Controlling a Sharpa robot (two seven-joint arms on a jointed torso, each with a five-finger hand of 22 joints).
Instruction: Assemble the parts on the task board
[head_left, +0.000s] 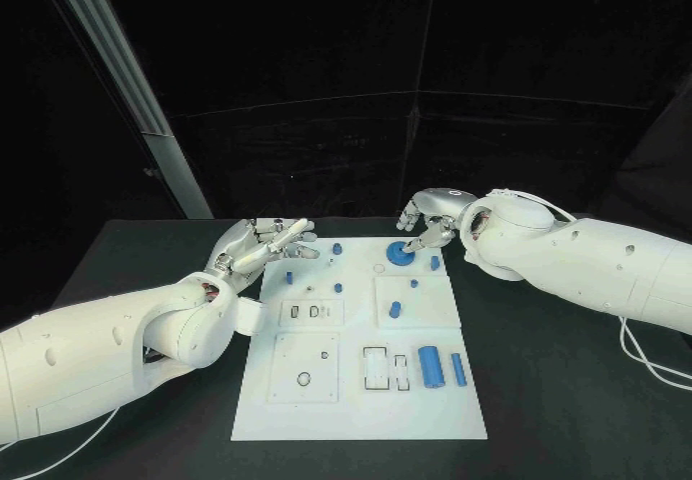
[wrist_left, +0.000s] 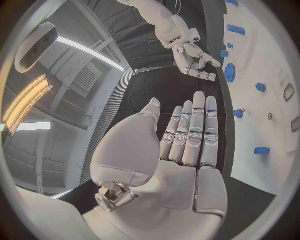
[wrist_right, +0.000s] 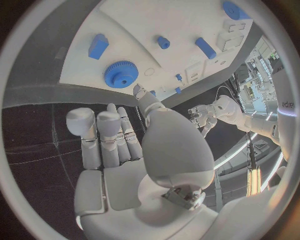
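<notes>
White task board (head_left: 361, 410), blue gear (head_left: 400, 254) (far end), both robot hands (head_left: 267, 243) (head_left: 433, 222) empty, fingers apart.

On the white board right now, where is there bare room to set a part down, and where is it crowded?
Free: the task board's near strip, below the oval-hole plate and the blue cylinder, and the black table beside it. Crowded: the far end, where the blue gear and small blue pieces sit between the left robot hand and right robot hand, both empty.

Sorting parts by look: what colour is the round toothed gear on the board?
Blue; the gear shows best in the right wrist view.
</notes>
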